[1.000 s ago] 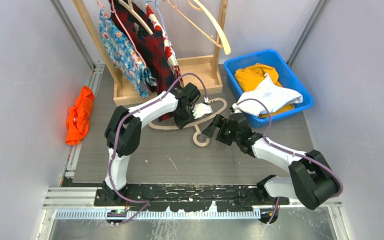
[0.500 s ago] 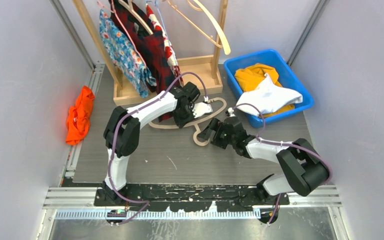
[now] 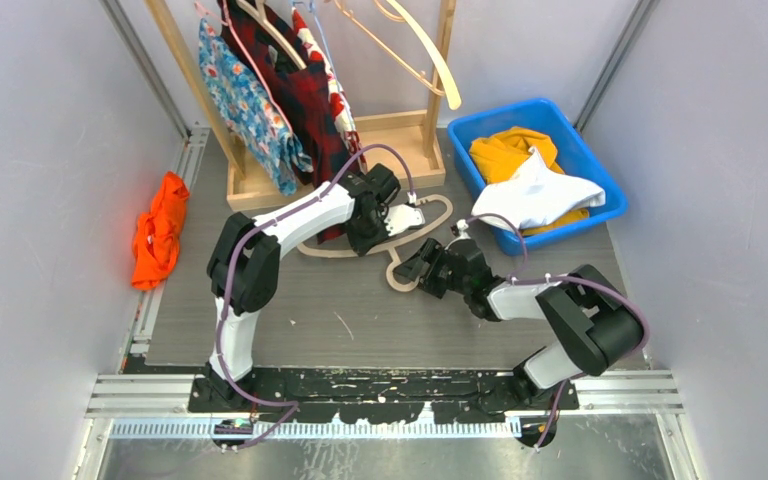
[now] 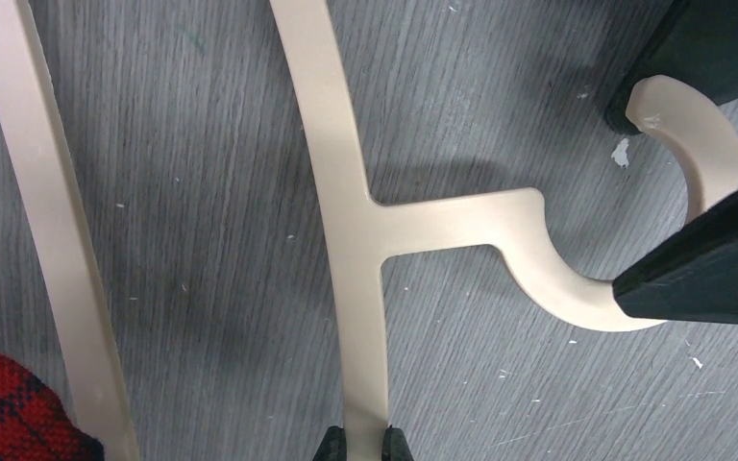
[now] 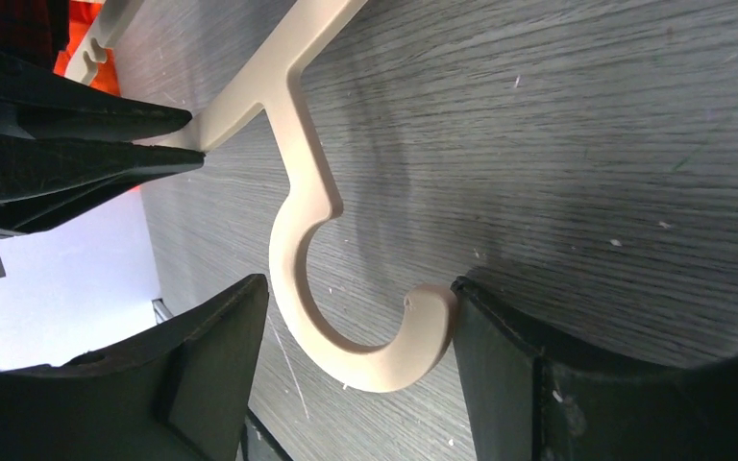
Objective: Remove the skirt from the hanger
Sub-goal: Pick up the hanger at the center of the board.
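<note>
A beige wooden hanger [image 3: 438, 211] lies flat on the grey table, its hook [image 3: 398, 279] pointing toward the near side. My left gripper [image 3: 392, 222] is shut on the hanger's bar [image 4: 356, 240], the two fingertips [image 4: 330, 445] pinching it. My right gripper [image 3: 415, 266] is open and low on the table, its jaws straddling the hook [image 5: 346, 355]; the right finger [image 5: 509, 365] touches the hook's tip. A red plaid skirt [image 3: 310, 100] hangs by the rack and reaches down under my left arm; a corner of it shows in the left wrist view [image 4: 10, 408]. No cloth is on the hanger parts I see.
A wooden rack [image 3: 390, 135] with a blue floral garment [image 3: 250, 105] and empty hangers [image 3: 430, 50] stands at the back. A blue bin [image 3: 600, 170] with yellow and white clothes sits back right. An orange cloth [image 3: 158, 230] lies at the left.
My right gripper has slid left along the table to the hanger's hook, and its arm has folded in. The left gripper and the hanger have not moved.
</note>
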Controlling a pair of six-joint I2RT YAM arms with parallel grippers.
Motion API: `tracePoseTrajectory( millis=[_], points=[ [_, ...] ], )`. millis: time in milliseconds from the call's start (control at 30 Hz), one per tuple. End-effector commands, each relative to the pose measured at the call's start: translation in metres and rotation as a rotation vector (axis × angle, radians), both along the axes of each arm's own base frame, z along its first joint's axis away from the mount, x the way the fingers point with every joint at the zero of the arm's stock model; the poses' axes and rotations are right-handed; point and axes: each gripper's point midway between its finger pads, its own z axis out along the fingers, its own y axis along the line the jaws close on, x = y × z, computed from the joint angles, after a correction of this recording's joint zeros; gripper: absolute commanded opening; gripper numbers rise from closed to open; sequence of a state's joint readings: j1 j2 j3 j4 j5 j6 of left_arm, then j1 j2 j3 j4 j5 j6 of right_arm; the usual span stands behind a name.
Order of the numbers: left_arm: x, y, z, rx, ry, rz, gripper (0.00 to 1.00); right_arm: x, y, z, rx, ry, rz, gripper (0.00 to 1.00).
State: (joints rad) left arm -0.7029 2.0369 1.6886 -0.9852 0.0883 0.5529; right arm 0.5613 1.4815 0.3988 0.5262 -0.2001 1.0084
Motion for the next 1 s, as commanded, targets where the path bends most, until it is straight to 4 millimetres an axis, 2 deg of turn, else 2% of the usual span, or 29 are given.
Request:
tracePoseTrajectory(
  millis=[0, 133, 500, 600, 700, 733, 967],
  points=[
    [0.007, -0.007, 0.030, -0.057, -0.062, 0.009, 0.00, -0.002, 0.007, -0.001, 0.048, -0.004, -0.001, 0.71],
    [0.008, -0.007, 0.028, -0.056, -0.060, 0.009, 0.00, -0.003, 0.008, -0.001, 0.051, -0.004, 0.001, 0.67],
    [0.008, -0.008, 0.024, -0.053, -0.051, 0.014, 0.00, -0.006, 0.009, 0.000, 0.069, -0.011, 0.008, 0.43],
    [0.007, -0.008, 0.023, -0.053, -0.051, 0.013, 0.00, -0.005, 0.013, 0.003, 0.087, -0.024, 0.018, 0.29],
    [0.007, -0.007, 0.023, -0.052, -0.053, 0.014, 0.00, -0.005, 0.016, 0.005, 0.110, -0.027, 0.026, 0.06],
    [0.006, -0.007, 0.022, -0.049, -0.052, 0.015, 0.00, -0.005, 0.017, 0.007, 0.118, -0.028, 0.028, 0.02],
    [0.005, -0.005, 0.020, -0.043, -0.049, 0.018, 0.00, -0.006, 0.020, 0.024, 0.144, -0.060, 0.046, 0.01]
  ],
)
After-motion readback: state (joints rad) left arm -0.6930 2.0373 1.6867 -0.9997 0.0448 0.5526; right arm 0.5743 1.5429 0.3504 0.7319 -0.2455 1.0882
